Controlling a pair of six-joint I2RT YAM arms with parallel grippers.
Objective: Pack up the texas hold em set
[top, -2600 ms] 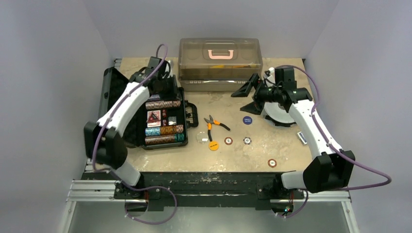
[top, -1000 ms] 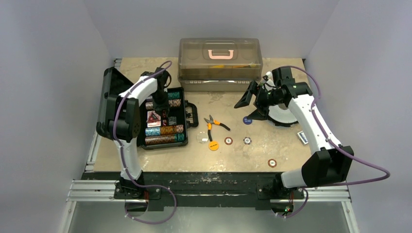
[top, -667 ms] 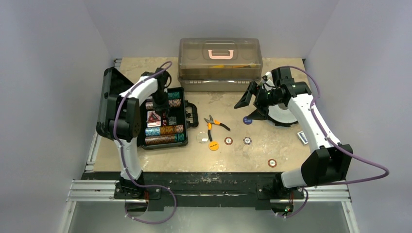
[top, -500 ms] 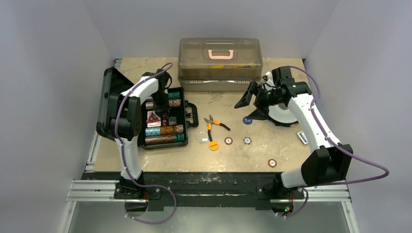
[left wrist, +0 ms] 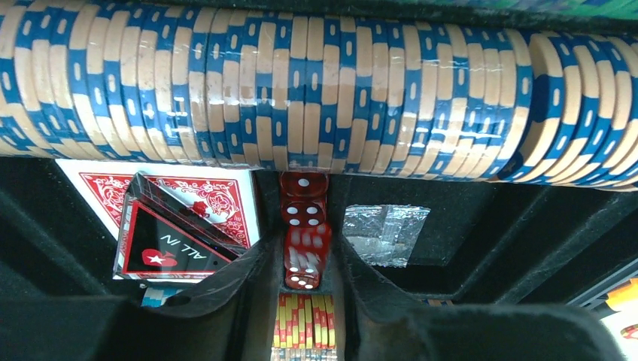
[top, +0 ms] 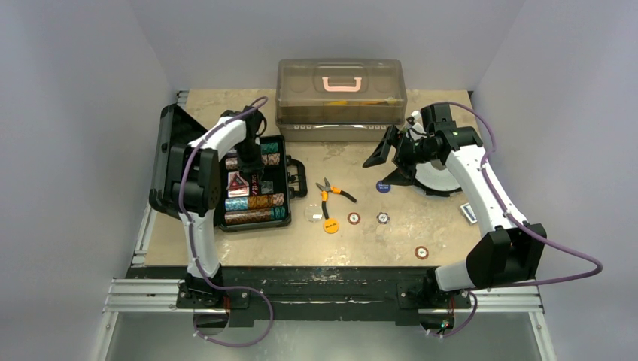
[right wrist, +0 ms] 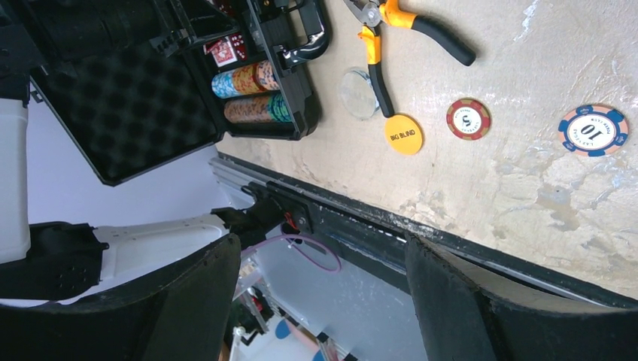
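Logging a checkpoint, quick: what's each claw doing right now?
Left claw: straddles a red die; grip cannot be told.
Right claw: open, empty.

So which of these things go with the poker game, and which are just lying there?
For the job:
black case, open
chip rows
red dice
cards
loose chips on the table
yellow BIG BLIND disc

Just lying about:
orange-handled pliers
big brown box with the pink handle
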